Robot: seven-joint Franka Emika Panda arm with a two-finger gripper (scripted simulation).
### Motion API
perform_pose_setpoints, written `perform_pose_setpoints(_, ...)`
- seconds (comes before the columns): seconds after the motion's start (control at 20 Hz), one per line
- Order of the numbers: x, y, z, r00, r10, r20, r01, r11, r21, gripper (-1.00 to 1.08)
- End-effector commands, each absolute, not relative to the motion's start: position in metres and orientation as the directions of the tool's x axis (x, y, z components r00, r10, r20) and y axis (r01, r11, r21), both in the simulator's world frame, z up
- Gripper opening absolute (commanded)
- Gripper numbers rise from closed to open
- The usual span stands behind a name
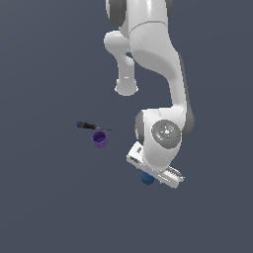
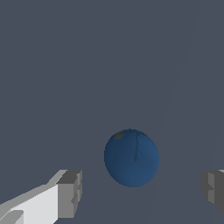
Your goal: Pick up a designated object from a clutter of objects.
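The designated object, a smooth dark blue ball [image 2: 131, 157], shows in the wrist view between and just beyond my two grey fingertips [image 2: 70, 192]. My gripper [image 2: 142, 192] is open, with wide gaps on both sides of the ball. In the exterior view the ball [image 1: 147, 178] peeks out from under the white hand [image 1: 155, 168], which hides only the top of it and the fingers. The rest of the clutter of objects lies apart: a purple cup [image 1: 100, 139] and a thin black screwdriver [image 1: 91, 126] just behind it. The light blue cup is out of view.
The white arm [image 1: 148, 49] rises from the hand toward the top of the exterior view. The floor is a plain dark grey surface [image 1: 49, 207].
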State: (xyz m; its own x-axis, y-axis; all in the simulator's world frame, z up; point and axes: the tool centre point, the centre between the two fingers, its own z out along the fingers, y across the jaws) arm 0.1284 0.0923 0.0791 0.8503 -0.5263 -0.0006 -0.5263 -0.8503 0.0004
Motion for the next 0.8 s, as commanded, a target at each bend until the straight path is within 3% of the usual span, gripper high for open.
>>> perform_pose_setpoints(0.0,0.128,0.092,0.072,0.850,-0.527,-0.001,-0.527,-0.850,0.001,1.00)
perform_pose_setpoints(0.65,0.129,0.093,0.031,0.848,-0.529,0.000,-0.529,-0.848,0.000,1.00)
perform_pose_setpoints(0.7,0.129,0.093,0.031,0.848,-0.529,0.000,-0.529,-0.848,0.000,-1.00)
perform_pose_setpoints(0.75,0.129,0.093,0.031,0.848,-0.529,0.000,-0.529,-0.848,0.000,-1.00)
